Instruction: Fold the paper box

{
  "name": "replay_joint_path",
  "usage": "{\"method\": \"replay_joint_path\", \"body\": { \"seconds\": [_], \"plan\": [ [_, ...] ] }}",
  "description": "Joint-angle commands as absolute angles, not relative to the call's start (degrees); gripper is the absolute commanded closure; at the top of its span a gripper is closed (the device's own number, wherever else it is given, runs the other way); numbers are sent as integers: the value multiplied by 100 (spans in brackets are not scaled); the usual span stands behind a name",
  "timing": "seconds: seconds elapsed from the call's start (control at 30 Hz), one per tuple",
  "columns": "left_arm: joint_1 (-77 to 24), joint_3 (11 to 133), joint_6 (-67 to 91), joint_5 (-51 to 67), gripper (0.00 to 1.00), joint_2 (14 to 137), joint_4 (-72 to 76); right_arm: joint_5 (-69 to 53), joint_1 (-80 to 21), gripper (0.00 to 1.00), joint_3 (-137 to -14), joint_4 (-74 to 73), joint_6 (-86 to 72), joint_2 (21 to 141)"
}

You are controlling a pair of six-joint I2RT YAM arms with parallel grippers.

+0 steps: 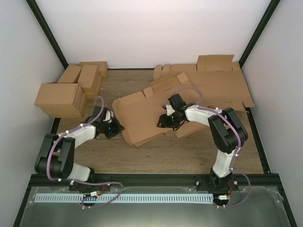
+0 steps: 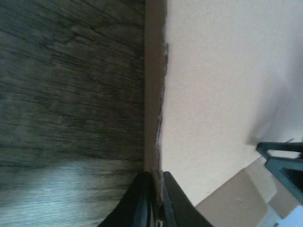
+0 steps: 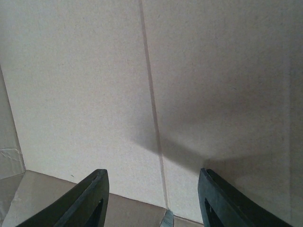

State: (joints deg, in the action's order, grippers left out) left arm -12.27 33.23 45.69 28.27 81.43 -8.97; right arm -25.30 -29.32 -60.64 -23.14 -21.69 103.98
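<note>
Cardboard of the paper box (image 1: 142, 118) is spread open and nearly flat in the middle of the wooden surface (image 1: 156, 151). It is turned at a slant, with tabbed flaps along its far edge.

The left claw (image 1: 117, 126) is placed at the box's left edge, low over the surface. In the left wrist view its two dark fingers (image 2: 139, 198) are seen almost together, with the thin edge of the cardboard pinched between them. The pale panel stretches away on one side of the pinch and the wood grain on the other.

The right claw (image 1: 165, 122) is held over the right half of the box, near its middle. Its fingers (image 3: 92, 198) are set roughly half apart, and nothing is gripped between them. A plain panel with one straight crease (image 3: 151, 94) is seen just beyond the tips, the crease running down between the two fingers. Whether the tips touch the panel cannot be told.

A pile of like cardboard sheets (image 1: 222, 85) is laid at the far right, reaching toward the box's right end. A cluster of cartons (image 1: 71, 92) is stacked at the far left, apart from the box.
</note>
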Motion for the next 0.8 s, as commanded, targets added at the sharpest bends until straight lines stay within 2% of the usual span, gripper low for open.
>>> {"method": "replay_joint_path", "body": {
  "seconds": [0.0,0.33,0.47,0.77],
  "plan": [
    [-1257,3725,4195,2552,96,8248,-1487,-2463,-2907,47,-6247,-2477,-2176,10181],
    [-1256,4647,3261,1777,96,8059,-3459,-1882,-2792,41,-6612,-2876,-1960,9459],
    [-1255,4790,3058,1459,96,7825,-4155,-1878,-2300,39,-6559,-2921,-1901,9098],
    [-1256,5569,2596,1072,96,7566,-5463,-1142,-1043,27,-6227,-2994,-2124,8682]
  ]
}}
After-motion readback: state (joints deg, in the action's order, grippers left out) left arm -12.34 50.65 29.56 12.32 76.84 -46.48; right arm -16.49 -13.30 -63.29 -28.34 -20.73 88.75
